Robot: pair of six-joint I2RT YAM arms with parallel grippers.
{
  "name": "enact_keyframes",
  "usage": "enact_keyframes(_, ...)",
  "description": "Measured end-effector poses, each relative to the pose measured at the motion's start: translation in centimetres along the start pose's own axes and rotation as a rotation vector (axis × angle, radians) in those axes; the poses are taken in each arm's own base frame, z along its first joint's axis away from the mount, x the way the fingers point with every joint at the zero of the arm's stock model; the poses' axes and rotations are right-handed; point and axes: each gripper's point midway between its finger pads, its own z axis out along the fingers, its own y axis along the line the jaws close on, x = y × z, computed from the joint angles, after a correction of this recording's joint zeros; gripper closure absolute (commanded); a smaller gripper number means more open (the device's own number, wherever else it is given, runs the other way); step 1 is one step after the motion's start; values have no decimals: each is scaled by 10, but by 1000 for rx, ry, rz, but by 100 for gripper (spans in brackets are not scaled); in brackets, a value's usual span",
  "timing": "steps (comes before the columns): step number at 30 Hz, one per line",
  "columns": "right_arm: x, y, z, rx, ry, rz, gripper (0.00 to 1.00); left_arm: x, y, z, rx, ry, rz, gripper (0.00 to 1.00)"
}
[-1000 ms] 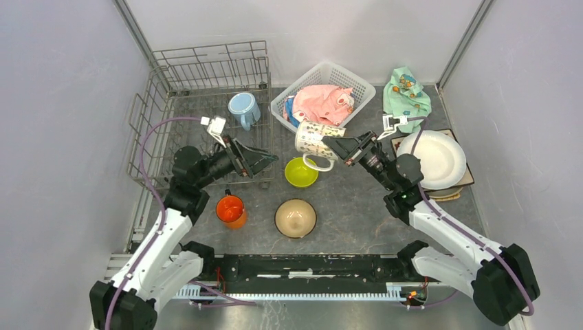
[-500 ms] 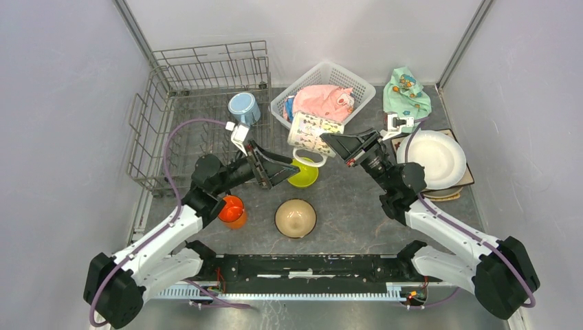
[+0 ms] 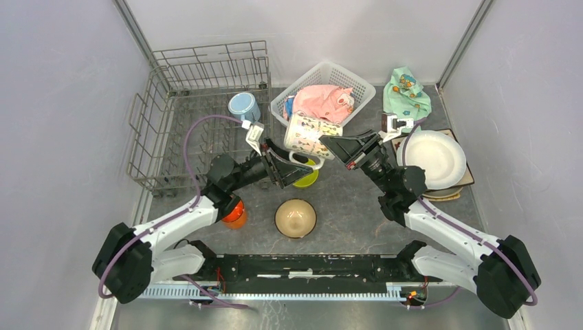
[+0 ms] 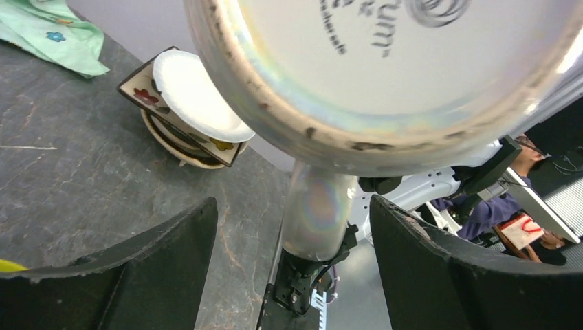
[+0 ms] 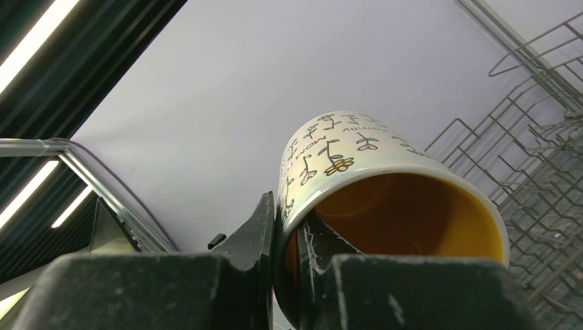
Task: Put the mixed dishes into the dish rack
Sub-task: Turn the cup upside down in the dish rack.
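The right arm leans in; its right gripper [image 3: 330, 144] pinches the rim of the patterned mug [image 3: 307, 130], up over the bench [image 3: 357, 206] middle. The left gripper [image 3: 297, 172] gapes wide just under it. Three mugs [image 3: 243, 106], two bowls [image 3: 295, 218].

Overhead, two wrist close-ups, shared mug [image 3: 309, 132]

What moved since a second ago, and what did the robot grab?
The left gripper swung rightward from over the dish rack to the white patterned mug, and is open, straddling its handle. The right gripper, shut on the mug's rim, carried it slightly left. The light-blue mug, tan bowl and plate stack stayed put.
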Motion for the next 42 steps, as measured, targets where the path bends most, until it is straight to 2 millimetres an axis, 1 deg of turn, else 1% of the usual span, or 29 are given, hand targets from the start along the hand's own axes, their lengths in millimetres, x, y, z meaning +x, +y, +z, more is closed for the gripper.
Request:
enact_keyframes(2,0,5,0,-19,-4,8,100,2,-4,5,26,-5,-2,20)
enact_keyframes(6,-1,12,1,-46,-10,17,100,-1,-17,12,100,-36,-9,27)
enact_keyframes(8,-1,13,1,-53,-12,19,100,-2,-23,15,129,-48,-17,29)
enact_keyframes(10,0,12,1,-54,-11,25,100,-3,-27,18,150,-51,-27,34)
enact_keyframes(12,1,9,1,-49,-10,29,100,-3,-31,21,166,-52,-33,45)
enact_keyframes(13,2,8,0,-45,-8,31,100,-3,-33,22,173,-53,-35,54)
enact_keyframes(14,3,6,-1,-42,-7,34,100,-4,-35,23,176,-54,-36,61)
enact_keyframes(18,2,10,-1,-56,-14,48,100,-5,-29,24,149,-65,-34,82)
enact_keyframes(21,3,4,-3,-34,-22,71,93,-3,-24,25,124,-55,-8,97)
enact_keyframes(25,5,-4,-9,-10,-29,84,85,1,-19,22,81,-31,-6,98)
enact_keyframes(26,5,-4,-11,-7,-32,86,82,2,-19,21,69,-28,-1,98)
enact_keyframes(28,6,-4,-13,-8,-32,92,66,3,-19,19,59,-26,9,98)
enact_keyframes(29,7,-4,-14,-9,-31,90,60,4,-19,17,50,-26,10,98)
enact_keyframes(30,8,-5,-16,-6,-30,79,53,3,-19,15,37,-29,13,98)
enact_keyframes(35,7,-8,-23,6,-36,32,26,2,-4,5,-69,-30,73,98)
enact_keyframes(36,8,-10,-25,16,-32,21,17,3,0,2,-94,-22,95,98)
enact_keyframes(38,10,-14,-29,35,-25,5,5,4,6,-1,-137,-4,129,98)
enact_keyframes(39,11,-16,-32,48,-21,-10,2,4,11,-4,-168,11,155,98)
enact_keyframes(42,13,-24,-38,92,-4,-46,2,1,22,-8,-244,41,220,98)
